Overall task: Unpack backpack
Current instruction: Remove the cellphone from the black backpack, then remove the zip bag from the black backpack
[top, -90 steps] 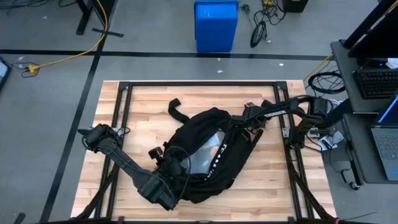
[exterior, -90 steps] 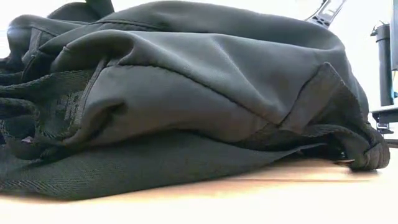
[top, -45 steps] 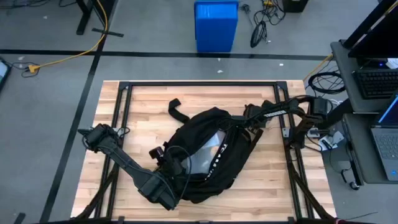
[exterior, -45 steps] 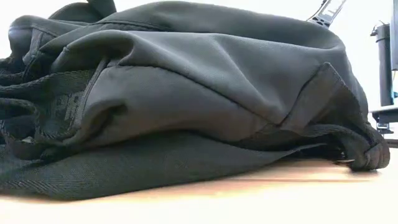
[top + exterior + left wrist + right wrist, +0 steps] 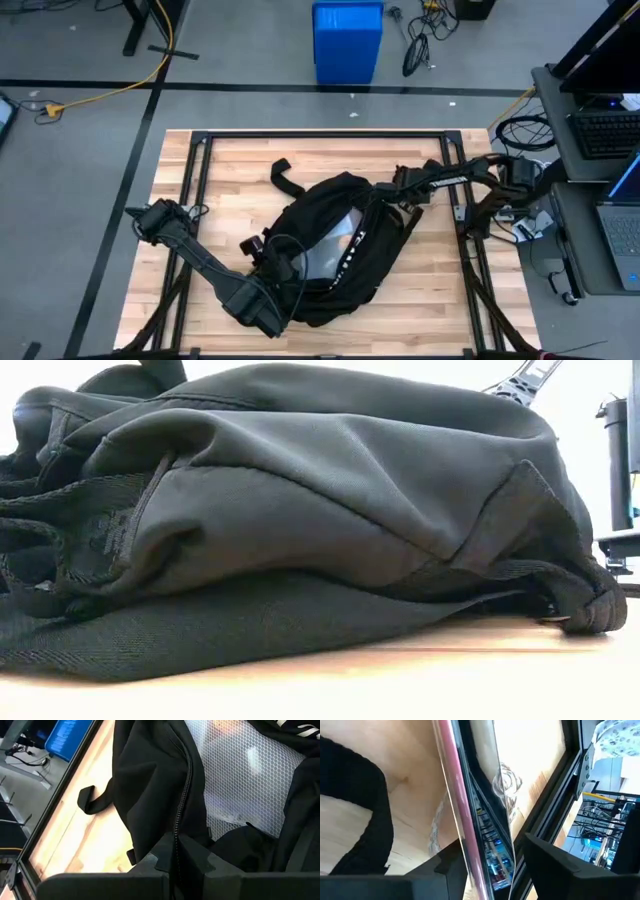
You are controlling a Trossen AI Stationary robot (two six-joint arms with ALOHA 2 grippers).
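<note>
The backpack (image 5: 300,510) fills the low view, hiding both end effectors there, while its mesh pocket's (image 5: 245,775) contents blur and the right end effector's (image 5: 487,855) shiny object is unidentifiable.

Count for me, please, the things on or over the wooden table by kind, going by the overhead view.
Backpack: 1
Robot arms: 2, the left arm reaching the backpack's near-left side and the right arm reaching its far-right edge
Total: 3
</note>
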